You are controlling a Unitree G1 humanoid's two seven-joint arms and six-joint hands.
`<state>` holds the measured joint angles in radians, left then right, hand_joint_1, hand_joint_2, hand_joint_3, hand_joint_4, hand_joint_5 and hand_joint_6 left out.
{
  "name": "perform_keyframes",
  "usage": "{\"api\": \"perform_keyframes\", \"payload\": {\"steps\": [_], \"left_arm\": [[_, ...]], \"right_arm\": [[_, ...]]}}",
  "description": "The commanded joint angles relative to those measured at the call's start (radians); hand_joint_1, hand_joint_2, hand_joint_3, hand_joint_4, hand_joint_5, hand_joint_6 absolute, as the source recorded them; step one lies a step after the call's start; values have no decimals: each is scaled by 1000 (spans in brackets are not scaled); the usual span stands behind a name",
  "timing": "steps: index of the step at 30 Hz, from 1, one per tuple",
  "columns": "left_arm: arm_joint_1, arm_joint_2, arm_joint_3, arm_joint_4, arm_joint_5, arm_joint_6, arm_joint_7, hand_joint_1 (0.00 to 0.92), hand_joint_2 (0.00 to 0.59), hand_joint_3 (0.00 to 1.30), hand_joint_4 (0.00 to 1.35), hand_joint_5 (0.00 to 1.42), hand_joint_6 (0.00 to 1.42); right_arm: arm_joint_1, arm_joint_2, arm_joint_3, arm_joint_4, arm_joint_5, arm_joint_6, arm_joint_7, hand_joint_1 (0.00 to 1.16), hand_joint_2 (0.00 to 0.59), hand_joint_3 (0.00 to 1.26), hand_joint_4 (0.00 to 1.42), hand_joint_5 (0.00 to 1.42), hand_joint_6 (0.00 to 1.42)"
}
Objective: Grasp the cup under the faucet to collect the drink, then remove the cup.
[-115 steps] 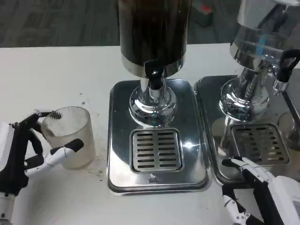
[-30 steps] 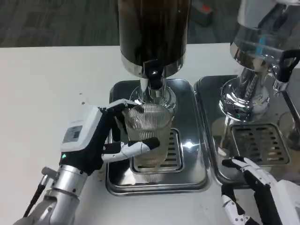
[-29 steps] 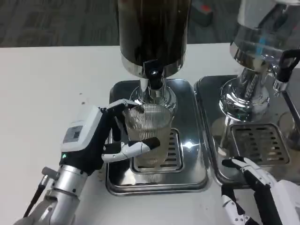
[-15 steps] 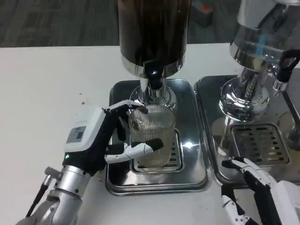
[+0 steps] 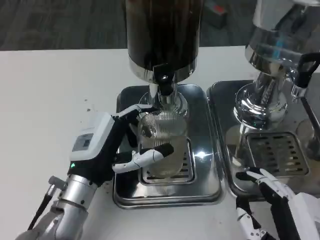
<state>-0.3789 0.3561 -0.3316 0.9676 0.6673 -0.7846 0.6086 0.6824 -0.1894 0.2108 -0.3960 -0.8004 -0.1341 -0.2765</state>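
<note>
Left hand (image 5: 107,150) releases ribbed clear cup (image 5: 161,142), upright on drip grate (image 5: 185,165) under dispenser faucet (image 5: 164,82). Right hand (image 5: 280,205), fingers spread, holds nothing, near right.

White table (image 5: 45,95), grey patterned carpet (image 5: 60,22)

My left hand (image 5: 107,147) is reaching in from the bottom-left, silver forearm angled up, fingers opening around the cup (image 5: 161,145) I'm releasing. My right hand (image 5: 272,200) is low at the bottom-right corner, fingers spread and holding nothing.
</note>
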Motion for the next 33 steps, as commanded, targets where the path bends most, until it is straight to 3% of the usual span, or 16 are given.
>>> {"api": "perform_keyframes", "payload": {"steps": [1, 4, 8, 18, 33], "left_arm": [[-7, 16, 3, -13, -1, 15, 11, 143, 63, 391, 625, 846, 1276], [-4, 19, 3, -19, 0, 16, 13, 123, 53, 368, 574, 805, 1240], [-2, 25, 0, -24, 2, 8, 12, 93, 41, 342, 468, 671, 1090], [3, 36, -1, -34, -1, -5, 5, 64, 26, 306, 131, 238, 520], [36, 64, 22, -62, -42, -46, -11, 50, 24, 231, 61, 158, 410]], "right_arm": [[-4, 1, 0, 5, 1, 4, -6, 296, 496, 320, 174, 184, 380], [-8, 2, 0, 7, 4, 5, -5, 299, 496, 323, 174, 184, 380], [-12, 2, -1, 13, 7, 4, -6, 302, 496, 324, 174, 186, 380], [-23, 3, -2, 27, 13, 3, -8, 308, 496, 325, 174, 194, 380], [-42, 2, -1, 41, 23, 0, -9, 312, 496, 334, 174, 195, 380]]}}
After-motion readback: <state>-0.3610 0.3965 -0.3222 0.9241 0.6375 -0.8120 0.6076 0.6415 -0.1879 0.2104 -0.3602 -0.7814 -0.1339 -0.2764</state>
